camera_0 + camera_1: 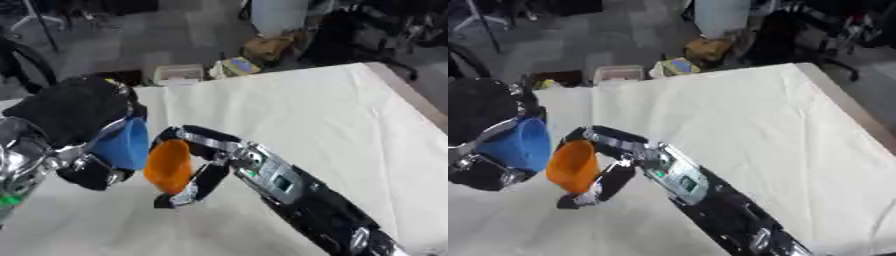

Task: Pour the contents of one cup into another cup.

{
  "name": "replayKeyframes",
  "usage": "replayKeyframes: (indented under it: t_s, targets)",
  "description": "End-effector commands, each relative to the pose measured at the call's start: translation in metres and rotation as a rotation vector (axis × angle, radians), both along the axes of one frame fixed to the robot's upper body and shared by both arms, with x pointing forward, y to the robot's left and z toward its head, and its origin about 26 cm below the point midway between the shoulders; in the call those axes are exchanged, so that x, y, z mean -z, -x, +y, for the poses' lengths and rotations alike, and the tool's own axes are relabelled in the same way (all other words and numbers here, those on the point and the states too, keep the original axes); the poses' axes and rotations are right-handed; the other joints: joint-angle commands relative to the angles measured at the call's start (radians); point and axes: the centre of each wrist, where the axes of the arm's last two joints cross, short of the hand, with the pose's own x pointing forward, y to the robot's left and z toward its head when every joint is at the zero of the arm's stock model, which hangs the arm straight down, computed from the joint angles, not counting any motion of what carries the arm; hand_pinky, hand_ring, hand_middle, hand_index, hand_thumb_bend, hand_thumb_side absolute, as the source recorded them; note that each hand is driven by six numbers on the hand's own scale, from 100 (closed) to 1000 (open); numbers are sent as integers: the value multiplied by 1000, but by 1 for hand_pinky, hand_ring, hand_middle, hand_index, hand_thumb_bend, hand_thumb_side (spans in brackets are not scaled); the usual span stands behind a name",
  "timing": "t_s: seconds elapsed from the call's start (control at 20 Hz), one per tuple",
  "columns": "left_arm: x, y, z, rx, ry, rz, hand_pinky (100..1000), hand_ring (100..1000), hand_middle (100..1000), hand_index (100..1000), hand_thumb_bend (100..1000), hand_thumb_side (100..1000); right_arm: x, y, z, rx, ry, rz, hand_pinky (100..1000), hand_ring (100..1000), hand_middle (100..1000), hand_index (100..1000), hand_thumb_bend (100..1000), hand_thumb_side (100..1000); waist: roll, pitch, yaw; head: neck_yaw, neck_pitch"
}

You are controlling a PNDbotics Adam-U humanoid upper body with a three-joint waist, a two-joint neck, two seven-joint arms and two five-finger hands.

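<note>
i see a table (332, 115) under a pale cloth, viewed from above, with floor clutter beyond its far edge. my left hand (83, 125) comes in from the left and has its fingers curled round a blue cup (125, 145), which it holds up off the cloth, tipped toward the right. my right hand (206, 165) reaches in from the near right, its black and silver arm running diagonally across the near side of the table. its fingers and thumb are wrapped round an orange cup (169, 166), also held above the cloth and tilted, with its mouth turned to the left. the two cups sit just beside each other at the left side of the scene, the blue one left and a little higher. i cannot tell what is inside either cup.
</note>
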Motion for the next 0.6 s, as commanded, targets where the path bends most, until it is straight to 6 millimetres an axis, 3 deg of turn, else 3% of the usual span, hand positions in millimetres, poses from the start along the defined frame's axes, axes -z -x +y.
replayKeyframes:
  t_s: [0.05,0.6]
  targets:
    - [-8,1,1,-8,-18,-32,116,100,100,341,455,100,-14,0,3,-18,-21,-34,348,253,417,594,448,100,0,-11,-1,-1,-12]
    - [-7,1,1,-20,-86,-27,115,100,100,337,465,100,-14,0,3,-18,-21,-33,346,253,418,594,448,100,0,-11,-1,-3,-13]
